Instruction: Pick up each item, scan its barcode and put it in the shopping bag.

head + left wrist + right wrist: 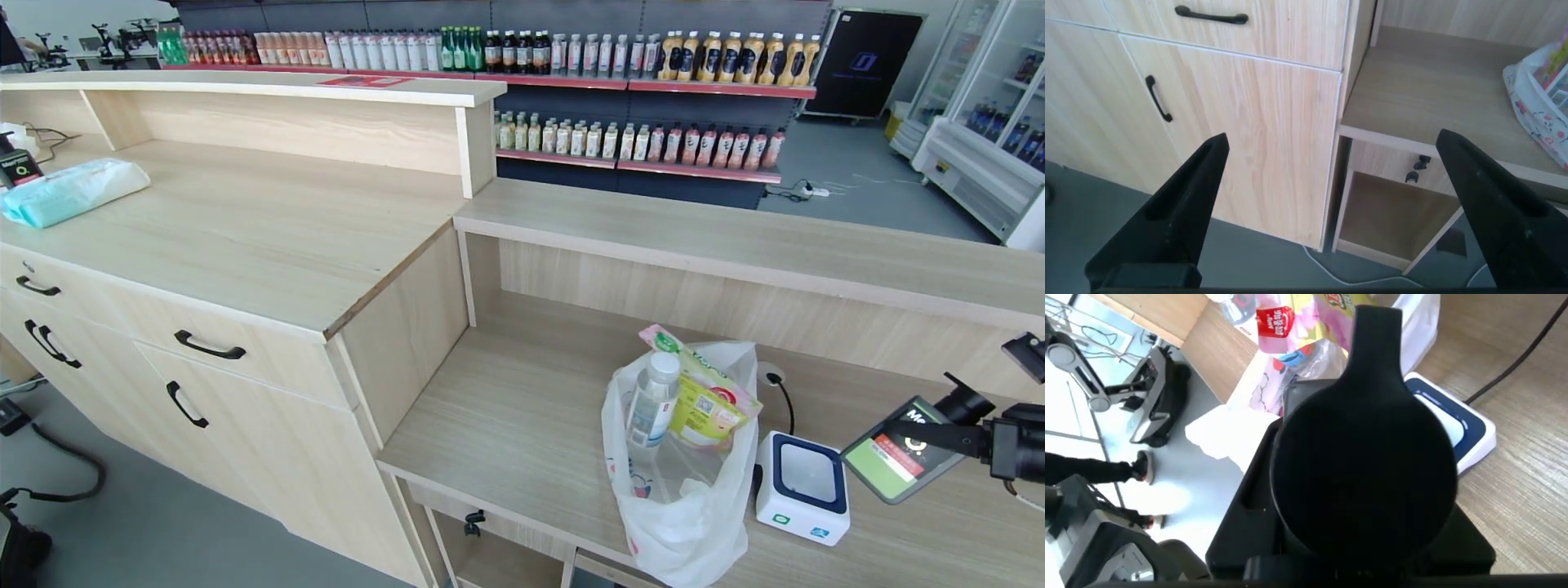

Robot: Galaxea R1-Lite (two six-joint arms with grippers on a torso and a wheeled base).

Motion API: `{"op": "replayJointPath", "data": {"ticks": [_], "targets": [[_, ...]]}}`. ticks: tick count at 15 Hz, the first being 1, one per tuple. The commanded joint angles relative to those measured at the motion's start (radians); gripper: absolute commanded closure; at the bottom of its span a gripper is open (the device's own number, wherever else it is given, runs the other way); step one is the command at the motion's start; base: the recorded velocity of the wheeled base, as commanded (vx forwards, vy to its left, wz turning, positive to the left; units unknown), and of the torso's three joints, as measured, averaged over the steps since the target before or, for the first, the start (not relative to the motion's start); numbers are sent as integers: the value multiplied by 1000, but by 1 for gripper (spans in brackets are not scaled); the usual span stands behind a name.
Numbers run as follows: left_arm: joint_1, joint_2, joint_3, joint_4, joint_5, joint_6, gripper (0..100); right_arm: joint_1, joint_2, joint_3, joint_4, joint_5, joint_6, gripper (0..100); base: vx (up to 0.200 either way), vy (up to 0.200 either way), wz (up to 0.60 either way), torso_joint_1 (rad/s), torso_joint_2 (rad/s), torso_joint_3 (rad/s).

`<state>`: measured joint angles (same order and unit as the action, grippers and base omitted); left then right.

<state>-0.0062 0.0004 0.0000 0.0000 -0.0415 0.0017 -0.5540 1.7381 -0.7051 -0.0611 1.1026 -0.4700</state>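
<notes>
Black right hand (939, 433): clenched on one dark pump bottle with a green and red label, one finger lying across the bottle's face. The bottle is held tilted in the air, label upward, over the right end of the lower counter (506, 408). It sits just beside the scanner (804, 486) without touching it. The arm enters from the right edge, roughly level, with the hand pointing toward the shopping bag (686, 506).

Left hand (1331, 143): released, fingers (1184, 204) spread wide, grasping nothing. It hangs high over the grey floor, facing the cabinet doors below the upper counter (245, 220) and the open recess under the lower counter.

Shopping bag, white plastic: one, standing open at the front edge of the lower counter.
- Clear bottle (653, 400) with white cap: one, upright inside the bag.
- Yellow-green pouch (710, 396): one, leaning beside the bottle, its top above the bag's rim.

Scanner, white with dark window: one, just beside the bag, on the side nearer the right end of the counter.

Pale blue soft pack (69, 192): one, lying near the left edge of the upper counter.
</notes>
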Motion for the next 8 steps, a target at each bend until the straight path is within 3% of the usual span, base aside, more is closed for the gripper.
{"op": "replayJointPath", "data": {"ticks": [1,8], "targets": [[0,1,0,0,0,0,0,9,29,1,1,-1,-15,100,0,0,0,0,0,0],[0,1,0,0,0,0,0,20,41,1,-9,-1,-33,100,0,0,0,0,0,0]]}}
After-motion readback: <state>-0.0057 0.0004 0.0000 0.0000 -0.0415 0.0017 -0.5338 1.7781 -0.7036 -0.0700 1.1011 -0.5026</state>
